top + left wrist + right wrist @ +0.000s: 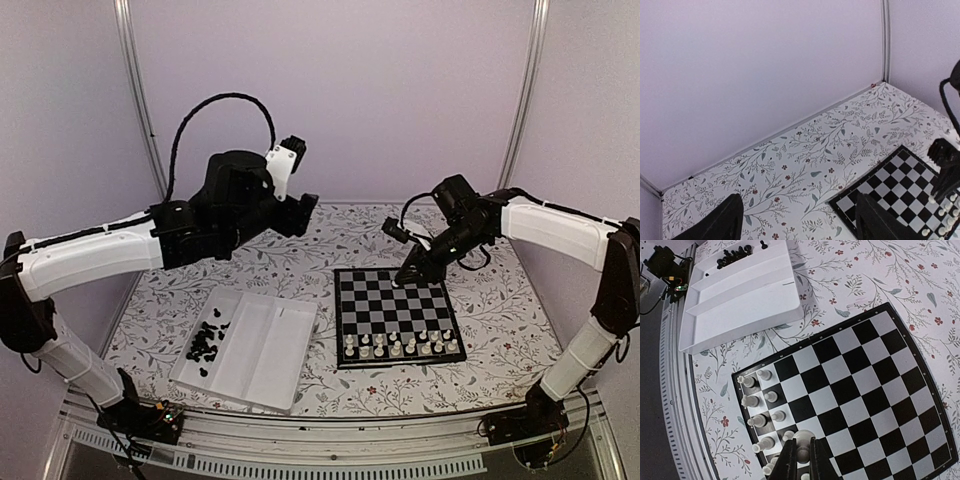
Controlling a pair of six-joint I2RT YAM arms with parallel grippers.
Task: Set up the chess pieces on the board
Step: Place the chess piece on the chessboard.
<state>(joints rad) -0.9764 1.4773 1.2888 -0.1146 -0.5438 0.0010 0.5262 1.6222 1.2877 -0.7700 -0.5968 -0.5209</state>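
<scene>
The right jaws pinch a cream-white piece (801, 450), its round top showing between the two dark fingers (790, 466) at the bottom centre of the right wrist view. In the top view they hang over the middle of the upper edge of the board (395, 305). The other cream-white pieces (400, 347) stand in two rows along the board's lower edge there. The left jaws are spread wide, the floral bench (805, 165) showing between their fingers (725, 220); they are raised at the upper middle of the top view, well apart from the board. The black pieces (207, 340) lie heaped in the leftmost compartment of the white tray (265, 355) at lower left, just beside the board
</scene>
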